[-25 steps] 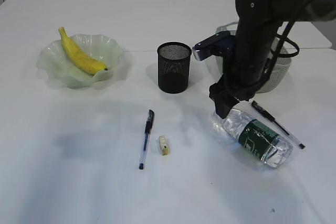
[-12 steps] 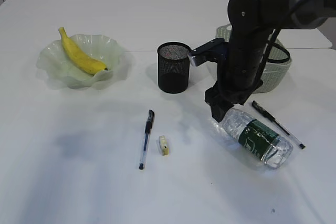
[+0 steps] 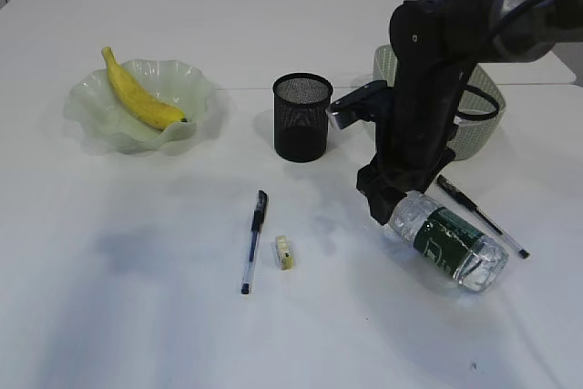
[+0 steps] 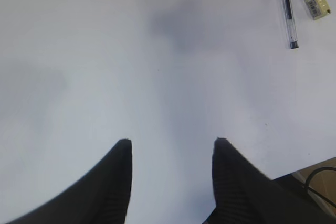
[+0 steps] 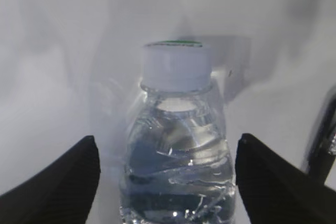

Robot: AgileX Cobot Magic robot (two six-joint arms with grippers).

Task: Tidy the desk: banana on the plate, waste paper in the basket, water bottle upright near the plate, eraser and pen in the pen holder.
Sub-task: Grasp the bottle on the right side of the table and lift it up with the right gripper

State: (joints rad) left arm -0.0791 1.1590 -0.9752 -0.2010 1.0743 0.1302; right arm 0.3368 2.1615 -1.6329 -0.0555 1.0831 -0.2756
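My right fingers [image 5: 167, 182] stand wide apart on either side of one water bottle [image 3: 446, 240] lying on its side on the table [image 3: 137, 316], not touching it. My left fingers [image 4: 170, 153] are half open over bare table, holding nothing. Near the front lie one blue pen [image 3: 253, 240] and one eraser [image 3: 285, 251]; a second pen [image 3: 481, 216] lies beside the bottle. Farther back stand one pen holder [image 3: 301, 117] and one basket [image 3: 483, 107], and one banana [image 3: 138, 95] lies on one plate [image 3: 91, 120].

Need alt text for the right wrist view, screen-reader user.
Seen from the wrist, the open right claw straddles a clear water bottle lying on the white desk, its white cap pointing away from the camera. Neither dark finger touches the bottle; a black pen shows at the right edge.
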